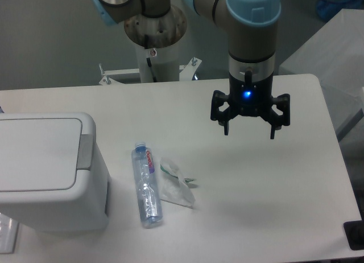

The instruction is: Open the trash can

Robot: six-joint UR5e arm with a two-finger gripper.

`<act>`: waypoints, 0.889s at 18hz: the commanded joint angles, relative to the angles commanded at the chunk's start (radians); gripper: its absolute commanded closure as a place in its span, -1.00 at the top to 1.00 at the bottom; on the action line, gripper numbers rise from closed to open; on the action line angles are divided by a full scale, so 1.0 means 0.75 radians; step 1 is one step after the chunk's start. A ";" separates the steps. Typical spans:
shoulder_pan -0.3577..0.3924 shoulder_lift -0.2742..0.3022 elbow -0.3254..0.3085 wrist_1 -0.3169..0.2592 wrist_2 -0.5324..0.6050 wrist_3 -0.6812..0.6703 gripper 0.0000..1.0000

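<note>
Hanging above the white table [273,177] with nothing between them, the black fingers [226,116] of the two-finger gripper [248,124] are spread wide and point down, a blue light glowing on the wrist above. They are over the right half of the table, well apart from the large boxy white plastic trash can with rounded corners [48,172], which stands at the left edge with its flat rectangular lid [37,153] shut and its grey push tab [84,152] on the rim facing the middle of the table. Between gripper and bin lie a clear plastic bottle with a blue cap [145,186] and, just beside it, a crumpled clear plastic wrapper [176,188].

The step in hand looks like the approach. Done well, the arm would travel left at height, passing over the bottle and wrapper, then come down squarely on the grey tab with one fingertip or with the fingers narrowed, pressing straight down so the bin does not slide or tip.
</note>
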State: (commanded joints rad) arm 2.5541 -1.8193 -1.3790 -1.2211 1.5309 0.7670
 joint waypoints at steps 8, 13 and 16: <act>-0.116 -0.006 0.008 0.004 -0.004 -0.194 1.00; -0.221 -0.006 0.006 0.004 -0.043 -0.435 1.00; -0.272 -0.004 0.010 0.004 -0.063 -0.585 1.00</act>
State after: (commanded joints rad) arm 2.3502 -1.8224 -1.3714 -1.2180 1.4834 0.3286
